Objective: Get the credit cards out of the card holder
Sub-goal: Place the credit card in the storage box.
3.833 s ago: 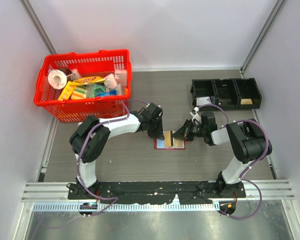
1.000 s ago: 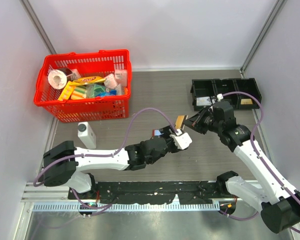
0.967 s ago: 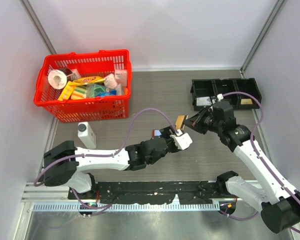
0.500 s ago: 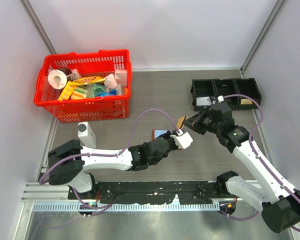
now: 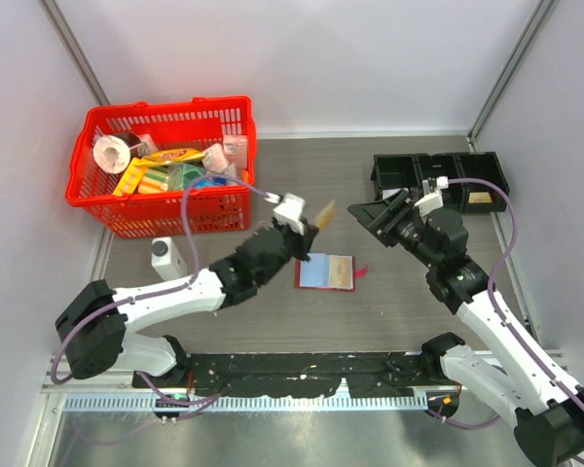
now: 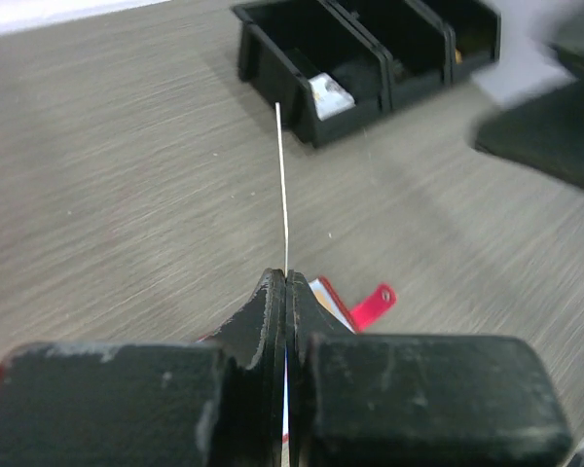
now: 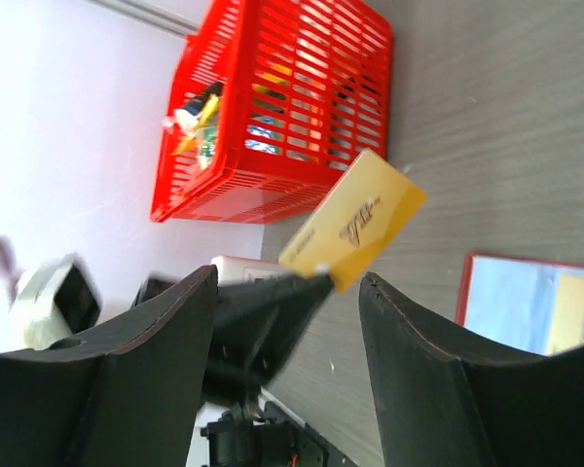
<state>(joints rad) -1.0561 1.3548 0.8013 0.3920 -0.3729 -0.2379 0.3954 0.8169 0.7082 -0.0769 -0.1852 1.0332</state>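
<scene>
Bright, even overhead light fills the white-walled cell, and we see only faint, soft shadows on the table (image 5: 389, 302). Both wrist views blur at their edges — the black bins (image 6: 370, 58) go soft, while the gold card (image 7: 355, 224) reads crisp.

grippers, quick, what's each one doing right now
Left gripper: closed, pinching the gold credit card by its edge.
Right gripper: open, holding nothing.
</scene>
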